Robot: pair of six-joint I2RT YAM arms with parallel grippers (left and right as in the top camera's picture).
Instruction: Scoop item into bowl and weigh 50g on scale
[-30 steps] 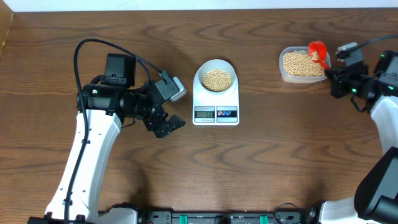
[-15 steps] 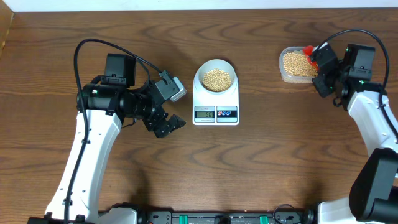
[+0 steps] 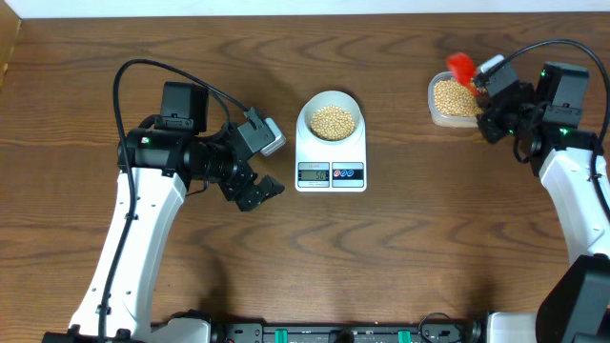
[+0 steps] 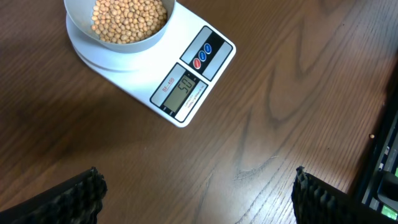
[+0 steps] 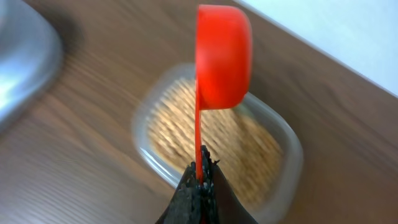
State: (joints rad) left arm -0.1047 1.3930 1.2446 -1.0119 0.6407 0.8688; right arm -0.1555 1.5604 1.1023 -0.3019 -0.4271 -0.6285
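The pale bowl (image 3: 331,99) stands on the white scale (image 3: 331,160), filled with tan beans (image 3: 332,120). In the left wrist view the bowl (image 4: 118,45) and scale (image 4: 134,73) lie at the top, and the display reads about 50. My left gripper (image 3: 264,164) is open just left of the scale, with only bare wood between its fingers (image 4: 87,194). My right gripper (image 3: 488,86) is shut on the thin handle of a red scoop (image 3: 462,66). The scoop's cup (image 5: 222,56) is turned on edge above a clear tub (image 3: 456,118) of beans.
The clear tub (image 5: 283,146) sits at the back right near the table's far edge. A blurred pale grey shape (image 5: 25,56) fills the right wrist view's upper left. Black rails and cabling (image 3: 334,333) run along the front edge.
My right arm has swung left and toward the back with the red scoop, from the tub's right side to above the middle of its back edge. The left arm, bowl and scale have not moved.
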